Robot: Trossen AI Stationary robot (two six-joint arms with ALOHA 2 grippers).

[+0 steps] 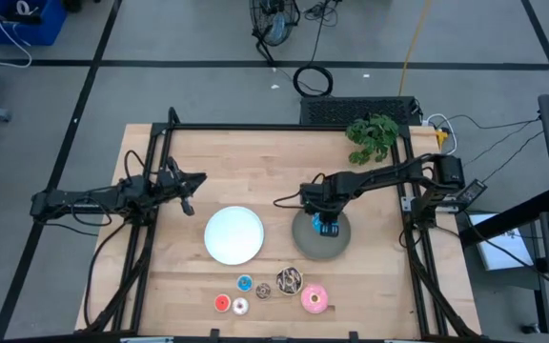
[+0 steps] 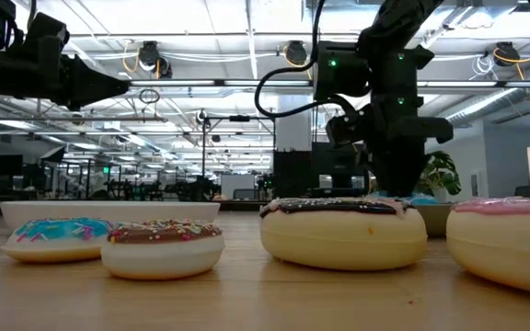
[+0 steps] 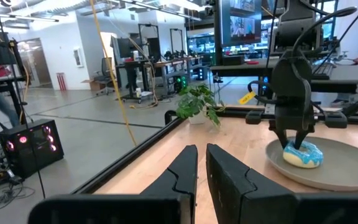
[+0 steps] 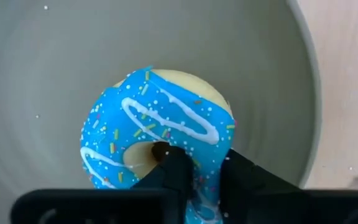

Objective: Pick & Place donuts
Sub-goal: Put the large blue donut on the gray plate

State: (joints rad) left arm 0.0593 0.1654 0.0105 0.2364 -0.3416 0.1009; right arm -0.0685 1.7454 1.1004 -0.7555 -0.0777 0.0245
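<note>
Grey plate [image 1: 305,246] on the right half of the table [image 1: 255,152], holding one blue sprinkled donut [image 1: 328,229], which rests on the plate's floor. Right gripper [image 1: 326,227] straight above that donut, fingers [image 4: 178,168] straddling one side of the ring, one inside the hole and one outside the rim, close against the icing; cannot tell whether pinching or just loosened. White plate [image 1: 233,234] just left of the grey one, bare. Remaining donuts in a loose row near the front edge of the table, on no plate: tiny red [image 1: 221,303], tiny white [image 1: 240,306], tiny blue [image 1: 245,283], tiny brown [image 1: 263,291], larger brown sprinkled [image 1: 289,280], larger pink [image 1: 314,299]. Left gripper [image 1: 188,202] hovering over bare wood near the left side, well apart from both plates, fingers [image 3: 182,171] nearly together with a thin gap, nothing held. Small green plant [image 1: 372,138] at the back right corner.
</note>
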